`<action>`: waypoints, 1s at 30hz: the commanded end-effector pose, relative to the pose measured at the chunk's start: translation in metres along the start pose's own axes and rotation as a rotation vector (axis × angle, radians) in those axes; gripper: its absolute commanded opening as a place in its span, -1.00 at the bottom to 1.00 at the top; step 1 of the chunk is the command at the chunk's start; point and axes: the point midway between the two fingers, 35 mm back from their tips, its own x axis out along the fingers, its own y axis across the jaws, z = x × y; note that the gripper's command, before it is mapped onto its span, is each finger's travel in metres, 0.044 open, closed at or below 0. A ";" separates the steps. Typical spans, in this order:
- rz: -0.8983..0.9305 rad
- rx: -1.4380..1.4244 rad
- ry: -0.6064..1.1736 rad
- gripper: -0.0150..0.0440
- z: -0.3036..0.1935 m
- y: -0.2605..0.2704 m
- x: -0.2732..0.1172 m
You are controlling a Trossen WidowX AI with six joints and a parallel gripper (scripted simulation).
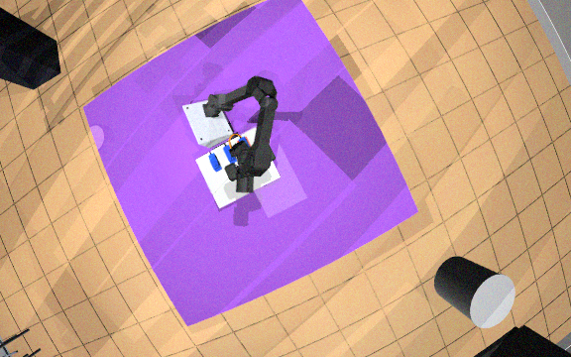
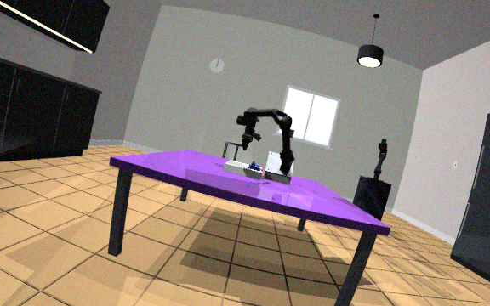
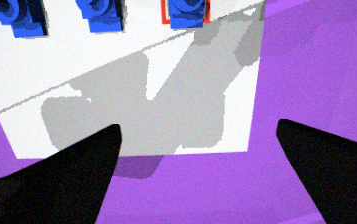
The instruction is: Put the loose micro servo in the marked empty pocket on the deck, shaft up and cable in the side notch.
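Hand [image 3: 196, 150] spread wide, holding nothing — micro servo [image 3: 185, 12] sits well ahead, red-framed.

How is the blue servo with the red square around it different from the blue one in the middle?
The right servo has a red outline around its pocket; the middle servo has none. The right servo sits nearer the white deck's right edge, with deck shadows reaching up to it; the middle one stands in the row's centre. Both are blue and seated in the same deck row.

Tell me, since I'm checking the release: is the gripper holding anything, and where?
Nothing is held. The gripper is open, with only table and deck between its fingers.
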 end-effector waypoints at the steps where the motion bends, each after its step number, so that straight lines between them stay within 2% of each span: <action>1: 0.002 0.019 0.000 1.00 -0.003 0.001 -0.010; 7: -0.010 0.105 -0.001 1.00 0.003 0.003 -0.038; 30: -0.010 0.105 -0.001 1.00 0.003 0.003 -0.038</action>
